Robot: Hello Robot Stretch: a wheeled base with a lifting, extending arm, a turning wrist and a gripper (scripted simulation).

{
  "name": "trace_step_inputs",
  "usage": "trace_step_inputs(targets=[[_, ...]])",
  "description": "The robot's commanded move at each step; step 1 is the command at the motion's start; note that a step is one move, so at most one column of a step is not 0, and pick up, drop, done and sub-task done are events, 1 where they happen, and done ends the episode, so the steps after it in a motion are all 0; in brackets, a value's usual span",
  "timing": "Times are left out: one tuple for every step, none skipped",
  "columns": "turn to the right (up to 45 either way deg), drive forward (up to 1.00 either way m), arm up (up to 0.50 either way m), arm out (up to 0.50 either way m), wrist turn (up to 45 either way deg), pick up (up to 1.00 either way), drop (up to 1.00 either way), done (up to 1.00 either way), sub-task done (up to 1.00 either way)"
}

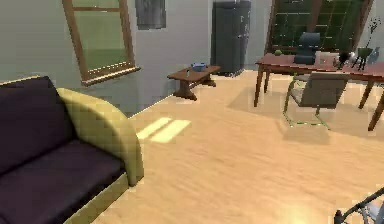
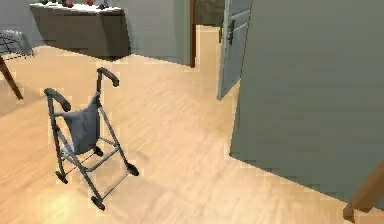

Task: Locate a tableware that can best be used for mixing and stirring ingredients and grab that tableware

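The task is judged to be at the search stage: locating, approach and grasp remain. The state of the fingers cannot be told, so no placing relative to them can be given. The mixing tableware's place cannot be told. In the forward view, small unidentified items are seen on a wooden table [image 1: 285, 63], beyond a sofa [image 1: 40, 140]. In the arm side view, a walker [image 2: 85, 130], a low cabinet [image 2: 80, 32] bearing small items and a door [image 2: 237, 45] are presented.
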Motion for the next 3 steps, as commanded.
trace_step_inputs(targets=[[30.0, 0.00, 0.00, 0.00, 0.0, 0.00, 0.00, 0.00, 0.00], [0.0, 1.00, 0.00, 0.00, 0.0, 0.00, 0.00, 0.00, 0.00], [3.0, 0.00, 0.00, 0.00, 0.0, 0.00, 0.00, 0.00, 0.00]])
